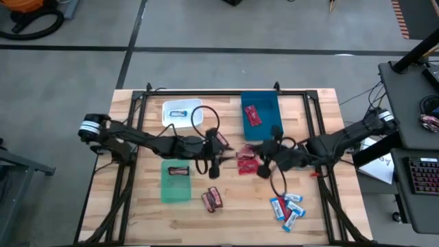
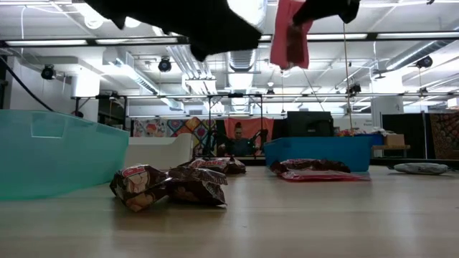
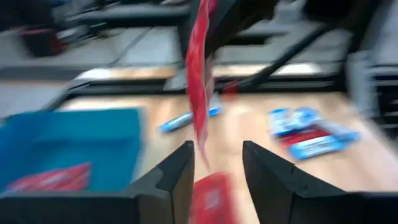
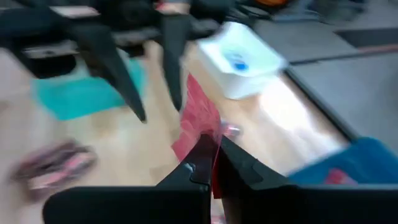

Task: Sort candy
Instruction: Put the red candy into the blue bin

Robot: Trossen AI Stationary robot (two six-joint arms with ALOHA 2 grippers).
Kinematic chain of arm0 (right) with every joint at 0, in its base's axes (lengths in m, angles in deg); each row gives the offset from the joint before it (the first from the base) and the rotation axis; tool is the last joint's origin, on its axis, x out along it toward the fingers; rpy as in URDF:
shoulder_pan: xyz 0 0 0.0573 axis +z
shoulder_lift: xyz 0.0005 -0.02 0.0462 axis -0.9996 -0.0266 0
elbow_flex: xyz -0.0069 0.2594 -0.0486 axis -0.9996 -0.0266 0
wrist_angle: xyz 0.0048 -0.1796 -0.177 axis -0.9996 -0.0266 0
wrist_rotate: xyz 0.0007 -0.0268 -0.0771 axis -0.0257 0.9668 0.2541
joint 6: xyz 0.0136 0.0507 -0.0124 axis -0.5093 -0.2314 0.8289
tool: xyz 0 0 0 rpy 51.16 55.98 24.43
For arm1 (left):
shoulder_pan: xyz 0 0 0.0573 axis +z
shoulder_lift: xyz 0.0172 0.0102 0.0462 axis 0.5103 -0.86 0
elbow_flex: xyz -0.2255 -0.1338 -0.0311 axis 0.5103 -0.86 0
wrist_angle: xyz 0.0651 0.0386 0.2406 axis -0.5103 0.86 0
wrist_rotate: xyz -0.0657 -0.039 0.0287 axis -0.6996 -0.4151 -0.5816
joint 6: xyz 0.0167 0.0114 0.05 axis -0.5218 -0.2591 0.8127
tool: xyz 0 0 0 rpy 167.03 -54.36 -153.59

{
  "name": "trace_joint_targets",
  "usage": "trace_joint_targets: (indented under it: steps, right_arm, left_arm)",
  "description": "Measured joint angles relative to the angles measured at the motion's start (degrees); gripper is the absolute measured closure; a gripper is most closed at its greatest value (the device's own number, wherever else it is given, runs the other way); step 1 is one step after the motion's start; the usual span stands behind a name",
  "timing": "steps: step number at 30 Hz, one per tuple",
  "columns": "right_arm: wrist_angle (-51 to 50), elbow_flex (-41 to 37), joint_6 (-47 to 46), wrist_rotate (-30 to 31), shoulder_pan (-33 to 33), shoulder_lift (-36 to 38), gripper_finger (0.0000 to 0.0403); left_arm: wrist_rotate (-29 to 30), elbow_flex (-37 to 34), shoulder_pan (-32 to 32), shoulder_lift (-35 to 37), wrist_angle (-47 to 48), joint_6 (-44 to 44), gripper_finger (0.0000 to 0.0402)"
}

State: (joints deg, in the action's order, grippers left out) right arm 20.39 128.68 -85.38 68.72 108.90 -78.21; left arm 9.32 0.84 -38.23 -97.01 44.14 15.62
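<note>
Hanging above the middle of the wooden worktop (image 1: 226, 219), a red crinkly packet (image 4: 200, 124) is seen clamped in the right pincer (image 4: 214, 163), its fingers pressed together on the wrapper. The left pincer (image 3: 216, 163) is held just beside it, fingers apart, nothing between them. From the low view the packet dangles well clear of the boards.

Candy is spread across the planks: more red packets (image 1: 246, 162) are left near the middle, a cluster of blue-and-white bars (image 1: 287, 206) is found at the near right, and two brown bars (image 1: 212, 198) lie near the middle, close to the green bin (image 1: 174, 189). One brown bar (image 1: 178, 171) is already laid in that green bin, a blue-and-white bar (image 1: 179, 113) in the white bin (image 1: 195, 108) at the far left, and a red packet (image 1: 252, 114) in the blue bin (image 1: 267, 103) at the far side.

Around the worktop, grey concrete floor (image 1: 206, 62) is seen, with a dark desk and keyboard (image 1: 425, 175) to the right. Across the room, strip lights (image 2: 401, 34), ceiling ducting and colourful wall panels (image 2: 176, 127) are made out.
</note>
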Motion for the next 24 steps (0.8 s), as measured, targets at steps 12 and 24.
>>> trace_joint_targets:
  steps: [12, 24]
  right_arm:
    - [-10.3, -0.9, 0.2, 1.4, -26.7, -0.1, 0.0394]
    - [-4.6, -7.4, 4.4, -0.2, -45.6, -6.1, 0.0394]
  left_arm:
    - [8.6, 0.0, -0.2, 12.4, 19.0, -7.0, 0.0261]
    - [8.6, -0.1, -0.9, 12.4, 21.2, -7.8, 0.0261]
